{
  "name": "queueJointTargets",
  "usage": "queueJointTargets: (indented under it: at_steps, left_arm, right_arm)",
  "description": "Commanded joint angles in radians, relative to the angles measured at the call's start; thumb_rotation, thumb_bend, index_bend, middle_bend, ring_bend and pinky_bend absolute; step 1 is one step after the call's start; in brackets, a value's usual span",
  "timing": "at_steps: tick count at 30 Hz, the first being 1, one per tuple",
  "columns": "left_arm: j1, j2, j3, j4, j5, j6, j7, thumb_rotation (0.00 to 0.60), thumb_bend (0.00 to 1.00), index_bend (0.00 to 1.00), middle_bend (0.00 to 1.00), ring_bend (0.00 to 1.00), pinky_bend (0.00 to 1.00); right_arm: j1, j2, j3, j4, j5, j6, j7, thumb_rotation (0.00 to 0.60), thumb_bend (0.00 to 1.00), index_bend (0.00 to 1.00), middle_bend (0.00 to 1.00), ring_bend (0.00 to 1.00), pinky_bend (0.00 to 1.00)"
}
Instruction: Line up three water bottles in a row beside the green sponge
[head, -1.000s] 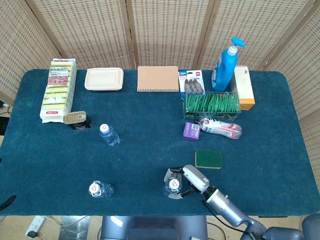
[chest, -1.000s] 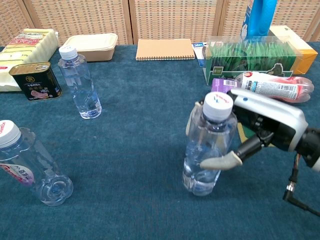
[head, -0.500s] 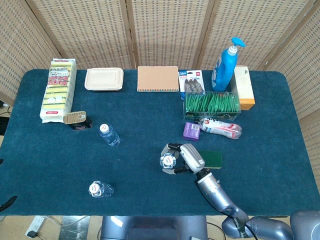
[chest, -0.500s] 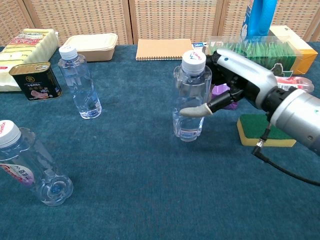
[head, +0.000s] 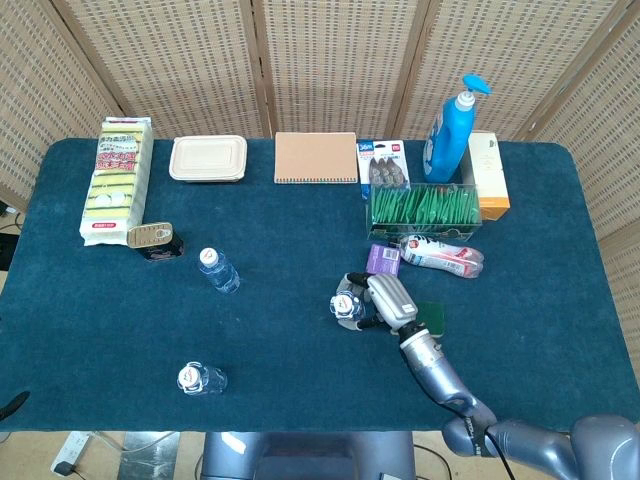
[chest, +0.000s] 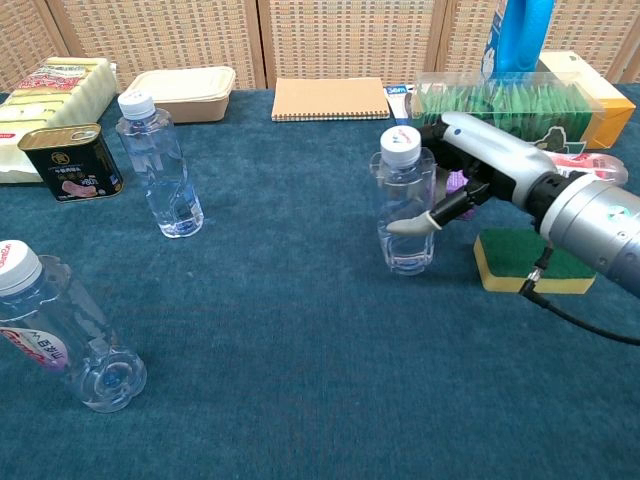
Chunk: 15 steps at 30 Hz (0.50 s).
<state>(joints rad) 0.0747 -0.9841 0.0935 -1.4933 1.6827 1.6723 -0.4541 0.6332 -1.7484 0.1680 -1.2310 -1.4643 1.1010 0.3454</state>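
Observation:
My right hand (chest: 462, 180) (head: 385, 300) grips a clear water bottle (chest: 405, 212) (head: 347, 306) with a white cap, upright, just left of the green sponge (chest: 528, 260) (head: 432, 316). Whether its base touches the cloth I cannot tell. A second bottle (chest: 160, 165) (head: 217, 270) stands upright at mid-left. A third bottle (chest: 62, 327) (head: 200, 378) with a red label stands near the front left. The tip of my left hand shows at the left edge of the head view.
A meat tin (chest: 72, 162) sits by the second bottle. Behind the sponge lie a purple box (head: 383, 261), a wrapped tube pack (head: 442, 255), a box of green sachets (head: 424, 210) and a blue pump bottle (head: 449, 132). A notebook (head: 316, 157), food container (head: 208, 158) and sponge pack (head: 116, 180) line the back.
My right hand has carried the bottle from near the table's front edge away from me, ending close beside the green sponge. The other two bottles stayed put.

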Motion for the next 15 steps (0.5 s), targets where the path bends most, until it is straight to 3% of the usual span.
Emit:
queueJointTargets:
  at_steps: [1,11,15]
  left_arm:
    - [0.001,-0.001,0.0,-0.001,0.002,0.003,0.004,0.6,0.18,0.0,0.0,0.0,0.03]
    - [-0.001,-0.001,0.005,-0.005,0.01,-0.001,0.012,0.6,0.18,0.0,0.0,0.0,0.03]
    - [-0.002,0.001,0.006,-0.007,0.012,-0.001,0.012,0.6,0.18,0.0,0.0,0.0,0.03]
  right_arm:
    - [0.0,0.027,-0.008,-0.021,-0.003,-0.008,0.002,0.6,0.28,0.5,0.62,0.52,0.56]
    - [-0.004,0.099,-0.012,-0.083,0.017,-0.035,-0.006,0.6,0.28,0.5,0.62,0.52,0.56]
    - [-0.001,0.118,-0.021,-0.094,0.021,-0.061,0.016,0.6,0.27,0.42,0.56,0.46,0.55]
